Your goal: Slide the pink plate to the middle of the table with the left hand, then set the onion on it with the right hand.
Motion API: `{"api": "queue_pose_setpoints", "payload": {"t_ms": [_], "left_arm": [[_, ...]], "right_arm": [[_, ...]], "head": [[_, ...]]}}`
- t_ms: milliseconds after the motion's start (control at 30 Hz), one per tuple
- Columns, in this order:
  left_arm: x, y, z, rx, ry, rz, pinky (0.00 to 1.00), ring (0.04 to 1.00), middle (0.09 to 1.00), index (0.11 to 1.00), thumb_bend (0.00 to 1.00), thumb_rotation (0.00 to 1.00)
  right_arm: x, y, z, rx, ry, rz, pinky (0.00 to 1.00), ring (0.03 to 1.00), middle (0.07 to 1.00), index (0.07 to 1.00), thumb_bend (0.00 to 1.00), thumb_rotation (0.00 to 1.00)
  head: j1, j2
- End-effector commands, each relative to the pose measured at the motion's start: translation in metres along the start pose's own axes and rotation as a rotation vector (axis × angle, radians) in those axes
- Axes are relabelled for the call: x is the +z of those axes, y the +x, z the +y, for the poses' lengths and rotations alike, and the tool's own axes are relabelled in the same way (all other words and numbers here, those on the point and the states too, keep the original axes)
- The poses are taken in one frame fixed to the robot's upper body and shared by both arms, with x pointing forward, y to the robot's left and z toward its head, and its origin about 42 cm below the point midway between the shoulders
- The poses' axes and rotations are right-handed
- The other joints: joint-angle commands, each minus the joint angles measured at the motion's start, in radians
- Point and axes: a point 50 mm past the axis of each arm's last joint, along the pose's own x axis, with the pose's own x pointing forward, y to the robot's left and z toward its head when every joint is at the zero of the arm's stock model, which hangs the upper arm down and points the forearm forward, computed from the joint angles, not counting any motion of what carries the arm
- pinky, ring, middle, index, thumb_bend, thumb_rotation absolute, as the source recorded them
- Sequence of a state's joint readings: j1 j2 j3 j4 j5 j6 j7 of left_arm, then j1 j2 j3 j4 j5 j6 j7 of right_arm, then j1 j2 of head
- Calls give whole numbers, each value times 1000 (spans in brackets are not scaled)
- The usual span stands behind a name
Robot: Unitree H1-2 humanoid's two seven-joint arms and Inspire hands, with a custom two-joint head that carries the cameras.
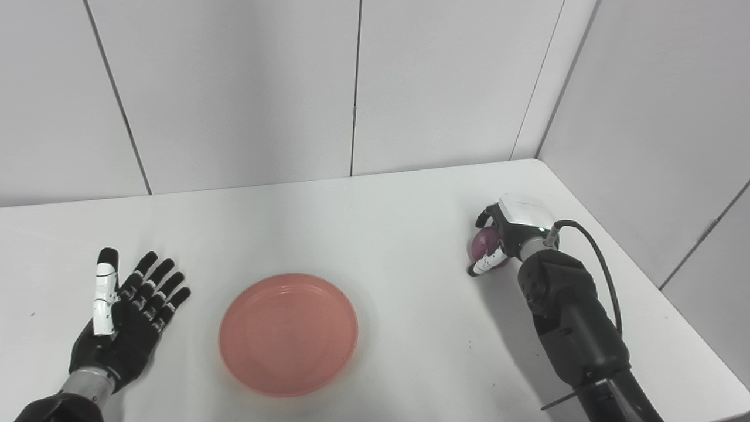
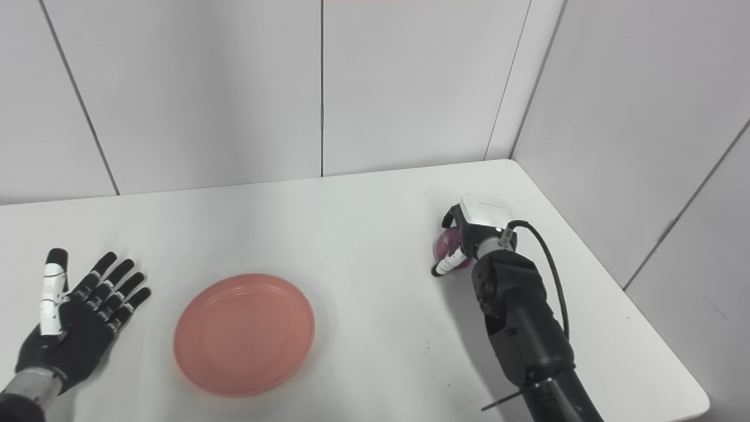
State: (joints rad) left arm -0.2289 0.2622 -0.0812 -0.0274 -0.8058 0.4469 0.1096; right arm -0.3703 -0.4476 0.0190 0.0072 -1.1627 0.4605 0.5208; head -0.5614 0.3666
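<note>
Right hand [image 1: 508,234] fingers curled around onion [image 1: 484,242], far right of plate [image 1: 288,334]; left hand [image 1: 126,308] splayed, empty, beside plate.

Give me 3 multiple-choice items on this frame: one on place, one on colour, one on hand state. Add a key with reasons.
1. Where does the round pink plastic plate lie on the white table?
A. between the two hands, nearer the left one
B. at the far right corner
C. under the right hand

2. What colour is the round onion?
A. white
B. purple-red
C. green

3. What state is the black left hand in?
A. shut on the plate
B. shut on the onion
C. open, fingers spread, holding nothing

Key:
1 A: the plate lies just right of the left hand, well apart from the right hand.
2 B: purple-red skin shows between the right hand's fingers.
3 C: the palm faces up beside the plate, touching neither object.
</note>
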Motion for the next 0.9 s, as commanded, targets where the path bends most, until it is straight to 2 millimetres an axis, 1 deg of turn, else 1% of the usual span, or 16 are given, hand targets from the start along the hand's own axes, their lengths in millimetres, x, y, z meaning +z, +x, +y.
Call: {"api": "queue_pose_setpoints", "payload": {"t_ms": [0, 33, 133, 267, 333, 367, 500, 533, 567, 700, 767, 867], "left_arm": [[-14, -3, 6, 40, 3, 58, 1000, 970, 979, 1000, 750, 896], [-15, -3, 6, 41, 8, 59, 1000, 967, 978, 1000, 748, 905], [-14, -3, 4, 44, 11, 56, 997, 960, 973, 1000, 742, 907], [-13, -2, 3, 40, 11, 54, 1000, 960, 972, 1000, 739, 910], [-13, -2, 3, 38, 11, 54, 1000, 962, 974, 1000, 737, 912], [-14, -2, 3, 39, 10, 54, 1000, 962, 974, 1000, 737, 912], [-14, 0, 2, 38, 6, 55, 1000, 962, 973, 1000, 740, 902], [-14, 0, 2, 38, 5, 55, 999, 961, 972, 1000, 737, 901], [-14, 0, 2, 40, 5, 54, 993, 958, 970, 1000, 732, 904], [-14, 0, 0, 43, 2, 52, 992, 955, 967, 1000, 722, 909], [-15, 0, 0, 44, 0, 53, 996, 959, 970, 1000, 727, 901], [-15, 1, -2, 43, -13, 51, 996, 960, 970, 1000, 728, 894]], "right_arm": [[-5, -3, -10, -16, -29, 11, 228, 323, 478, 685, 566, 0], [-3, -3, -11, -21, -29, 8, 191, 276, 474, 683, 566, 0], [5, -8, -18, -35, -29, -9, 178, 262, 473, 695, 565, 0], [18, -16, -29, -63, -24, -54, 218, 313, 477, 695, 566, 0], [22, -19, -33, -69, -22, -63, 254, 358, 481, 693, 565, 0], [27, -21, -37, -79, -16, -78, 256, 360, 481, 693, 565, 0], [41, -30, -50, -114, -1, -125, 235, 329, 478, 683, 565, 0], [44, -31, -52, -118, -2, -133, 201, 284, 473, 685, 565, 0], [48, -33, -55, -126, -6, -146, 187, 265, 471, 675, 565, 0], [61, -40, -64, -148, -22, -196, 192, 268, 472, 658, 566, 0], [64, -42, -66, -151, -22, -208, 188, 264, 471, 656, 568, 0], [73, -49, -71, -159, -30, -243, 183, 260, 471, 656, 568, 0]], "head": [[6, 2], [8, 2], [11, 3], [11, 3], [14, 1], [14, 1], [16, 0], [16, 0], [16, 0], [22, -1], [26, 0], [51, 6]]}}
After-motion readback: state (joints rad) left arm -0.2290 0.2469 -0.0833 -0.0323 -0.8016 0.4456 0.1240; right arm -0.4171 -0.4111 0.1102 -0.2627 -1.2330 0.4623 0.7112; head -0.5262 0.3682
